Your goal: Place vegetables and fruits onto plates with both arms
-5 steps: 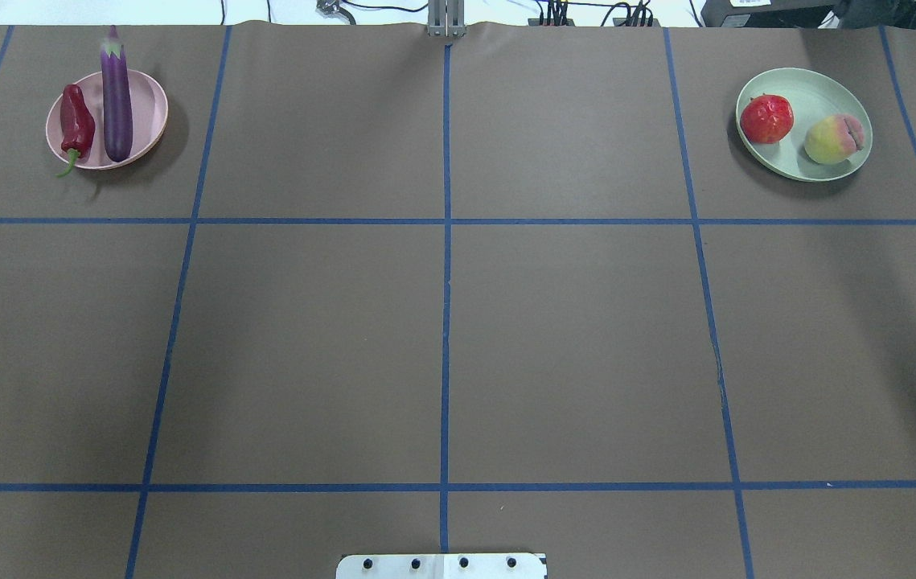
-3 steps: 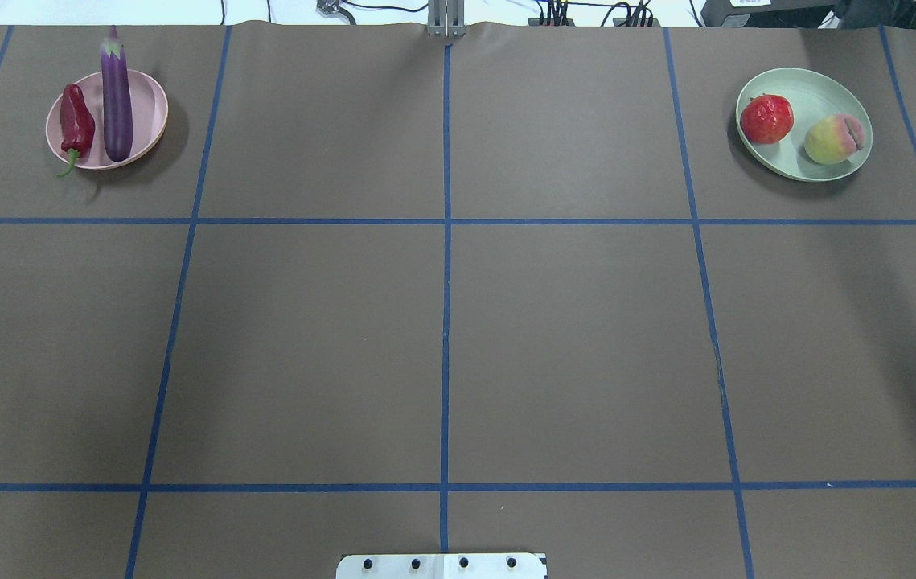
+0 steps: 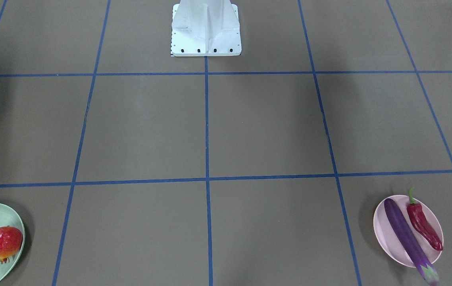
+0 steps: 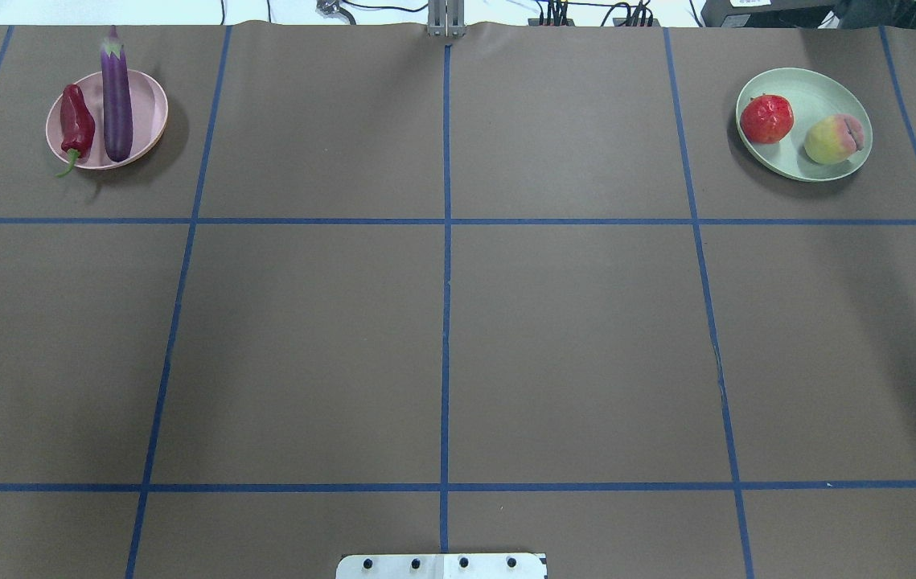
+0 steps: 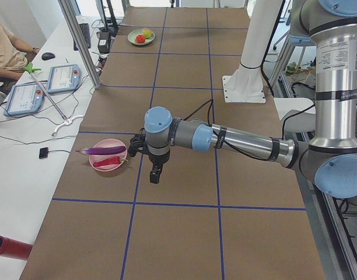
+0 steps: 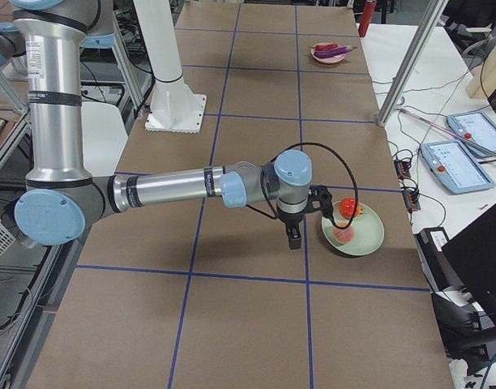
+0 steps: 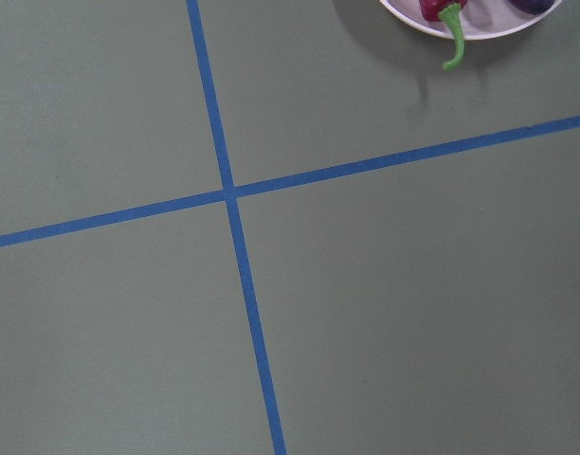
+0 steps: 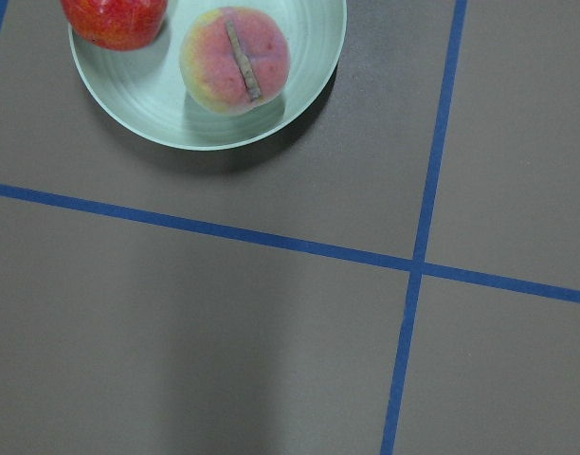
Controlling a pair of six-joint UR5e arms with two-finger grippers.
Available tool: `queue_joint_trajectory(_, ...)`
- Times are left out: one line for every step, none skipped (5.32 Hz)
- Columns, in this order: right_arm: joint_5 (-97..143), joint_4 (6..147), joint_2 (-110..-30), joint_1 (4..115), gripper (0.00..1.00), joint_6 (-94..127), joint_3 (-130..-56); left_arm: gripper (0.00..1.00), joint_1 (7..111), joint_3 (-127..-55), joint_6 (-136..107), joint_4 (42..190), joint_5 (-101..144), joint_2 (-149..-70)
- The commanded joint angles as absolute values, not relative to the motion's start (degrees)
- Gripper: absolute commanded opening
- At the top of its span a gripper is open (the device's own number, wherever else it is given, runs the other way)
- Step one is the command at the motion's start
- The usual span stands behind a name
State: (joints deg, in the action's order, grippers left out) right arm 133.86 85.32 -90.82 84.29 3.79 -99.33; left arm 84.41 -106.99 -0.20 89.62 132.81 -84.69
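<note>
All four items are found plated, so the task is judged complete and only the withdrawal of the arms is left. The left gripper (image 5: 156, 175), near the pink plate (image 4: 150, 121), and the right gripper (image 6: 293, 237), near the green plate (image 4: 819, 92), should be lifted clear without brushing the rims. Whether either is spread or closed cannot be told.

The long, glossy purple eggplant (image 4: 117, 100) lies across the pink plate, its cap overhanging the far rim. The wrinkled dark-red chili (image 4: 75, 121) lies beside it, its green stem past the near rim. The blushed peach (image 4: 831, 138) and the speckled red pomegranate (image 4: 766, 118) sit side by side on the green plate.
</note>
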Motion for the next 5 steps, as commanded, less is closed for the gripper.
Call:
queue_joint_trajectory(133.77,82.73,-90.7,84.29,1.0,3.69,-97.74,1.0,84.29,-107.83,-0.18,89.74,133.33,-84.99)
queue_joint_trajectory(134.47,82.71,-90.36,84.29,1.0,3.87,-97.47,1.0,84.29,-108.02,-0.18,89.74,135.85,-85.25)
queue_joint_trajectory(135.17,82.62,-90.09,84.29,1.0,3.87,-97.91,1.0,84.29,-108.02,-0.18,89.74,136.84,-84.82)
queue_joint_trajectory(135.18,81.75,-89.74,84.29,1.0,3.78,-98.35,1.0,84.64,-108.37,-0.18,89.74,136.93,-84.73)
queue_joint_trajectory(135.26,80.61,-89.82,84.29,1.0,3.69,-97.57,1.0,84.64,-109.94,-0.26,89.56,136.93,-84.55)
